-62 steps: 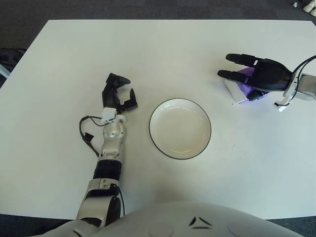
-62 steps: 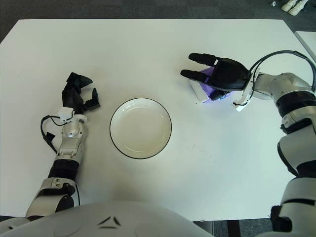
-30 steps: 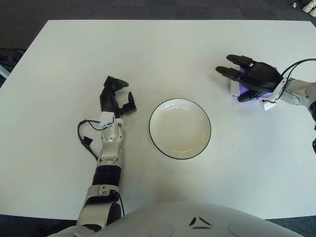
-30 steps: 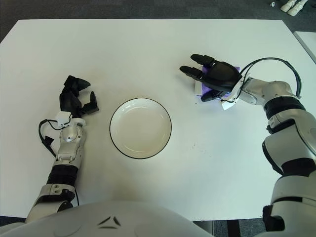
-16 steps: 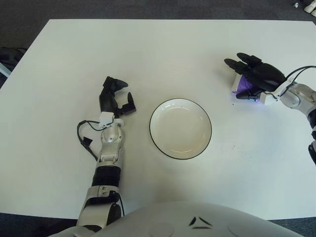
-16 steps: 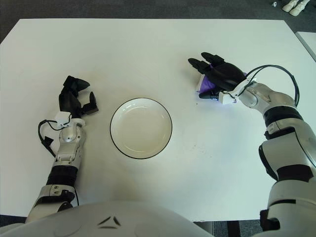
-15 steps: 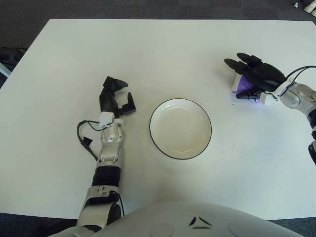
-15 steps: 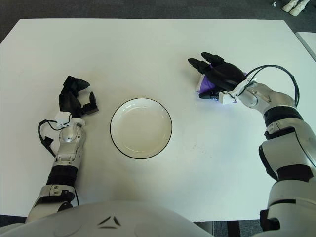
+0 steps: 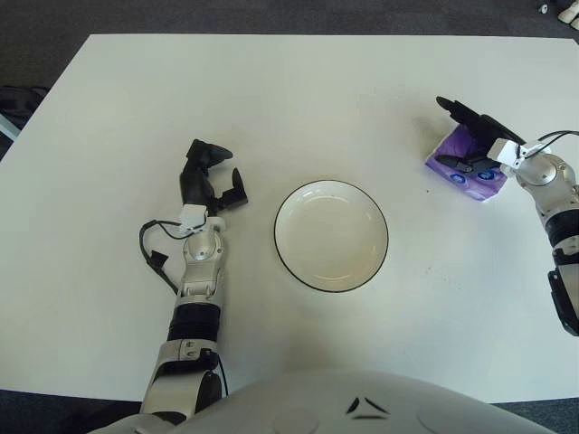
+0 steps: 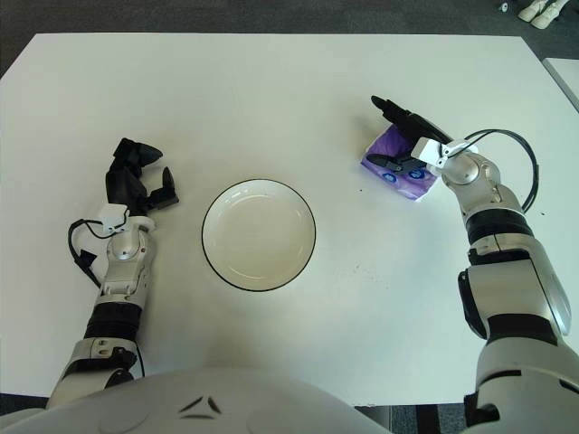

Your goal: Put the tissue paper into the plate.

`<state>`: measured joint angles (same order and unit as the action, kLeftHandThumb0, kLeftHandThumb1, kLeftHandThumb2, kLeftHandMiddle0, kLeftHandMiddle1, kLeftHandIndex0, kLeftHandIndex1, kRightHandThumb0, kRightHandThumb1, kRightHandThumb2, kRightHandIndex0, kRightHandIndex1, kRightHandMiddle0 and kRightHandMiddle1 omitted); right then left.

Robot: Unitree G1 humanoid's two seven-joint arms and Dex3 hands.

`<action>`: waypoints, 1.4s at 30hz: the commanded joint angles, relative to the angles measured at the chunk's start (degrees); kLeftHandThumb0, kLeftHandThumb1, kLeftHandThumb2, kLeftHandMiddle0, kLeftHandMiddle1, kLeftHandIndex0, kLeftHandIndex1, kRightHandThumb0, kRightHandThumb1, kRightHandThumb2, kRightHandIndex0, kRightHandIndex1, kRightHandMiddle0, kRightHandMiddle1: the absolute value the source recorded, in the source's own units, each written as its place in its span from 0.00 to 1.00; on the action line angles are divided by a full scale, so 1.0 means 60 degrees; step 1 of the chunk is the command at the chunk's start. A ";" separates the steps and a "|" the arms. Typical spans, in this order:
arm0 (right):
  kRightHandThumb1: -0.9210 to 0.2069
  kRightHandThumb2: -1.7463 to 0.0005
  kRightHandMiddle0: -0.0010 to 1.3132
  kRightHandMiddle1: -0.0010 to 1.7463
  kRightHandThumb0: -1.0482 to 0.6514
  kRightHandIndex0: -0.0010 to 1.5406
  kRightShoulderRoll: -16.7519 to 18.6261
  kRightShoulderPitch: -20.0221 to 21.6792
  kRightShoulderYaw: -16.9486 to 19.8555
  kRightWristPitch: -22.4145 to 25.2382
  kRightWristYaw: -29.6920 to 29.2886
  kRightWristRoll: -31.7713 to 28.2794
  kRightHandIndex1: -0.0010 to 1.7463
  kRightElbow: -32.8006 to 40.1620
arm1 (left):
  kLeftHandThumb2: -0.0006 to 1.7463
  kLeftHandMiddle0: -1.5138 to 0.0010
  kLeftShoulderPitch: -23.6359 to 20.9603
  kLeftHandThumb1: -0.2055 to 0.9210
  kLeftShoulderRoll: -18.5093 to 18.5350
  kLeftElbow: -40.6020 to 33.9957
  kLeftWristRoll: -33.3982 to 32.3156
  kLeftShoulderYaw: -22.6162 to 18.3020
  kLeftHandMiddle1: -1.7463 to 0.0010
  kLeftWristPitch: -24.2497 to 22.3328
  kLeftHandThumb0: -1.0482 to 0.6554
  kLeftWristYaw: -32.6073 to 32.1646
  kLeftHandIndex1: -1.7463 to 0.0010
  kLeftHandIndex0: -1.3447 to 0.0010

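The right hand [image 10: 409,137] shows at the right of the frame, a little above mid-height, with its dark fingers [image 10: 391,108] stretched out straight toward the upper left over the top of the tissue pack [image 10: 398,165] and its thumb [image 10: 387,161] laid against the pack's near face; the fingers are open around the pack rather than clamped, and whether they press on it cannot be told. The tissue pack is a purple and white packet lying flat on the white table [image 10: 271,81], to the right of the plate and well apart from it. Behind the hand, the white wrist and forearm run down the right edge of the frame, with a black cable looping beside them. The plate [image 9: 331,235], white with a thin dark rim, sits at the centre of the frame with nothing in it. The left hand [image 9: 210,177] shows left of the plate, at mid-height, its black fingers curled loosely inward and holding nothing; its white forearm extends down toward the bottom of the frame, with a thin black cable bowed out on its left side.
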<state>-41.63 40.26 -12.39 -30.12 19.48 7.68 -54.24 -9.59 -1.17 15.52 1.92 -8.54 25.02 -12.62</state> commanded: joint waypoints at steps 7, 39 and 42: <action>0.69 0.28 0.00 0.30 0.39 0.00 0.0879 -0.2268 0.0954 0.3751 0.1227 -0.1588 0.37 0.2555 | 0.81 0.55 0.0622 0.37 0.0072 0.0440 -0.0113 -0.0159 0.06 -0.0391 0.61 0.0047 0.00 0.63; 0.85 0.04 0.51 1.00 0.62 0.58 0.1414 -0.2944 0.2574 0.9256 0.0588 -0.2490 0.93 0.6139 | 0.87 0.51 0.0724 0.29 -0.0046 0.0030 -0.0074 -0.0134 0.05 -0.0600 0.61 -0.0095 0.00 0.57; 0.86 0.03 0.50 1.00 0.62 0.59 0.1563 -0.3064 0.2783 0.9655 0.0341 -0.2609 0.93 0.6730 | 0.86 0.51 0.0744 0.30 -0.0033 0.0029 -0.0055 -0.0114 0.06 -0.0537 0.61 -0.0067 0.00 0.57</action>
<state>-34.67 26.53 4.52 22.78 22.26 -7.54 -14.91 -8.31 -1.21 13.75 1.66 -9.02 22.78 -13.12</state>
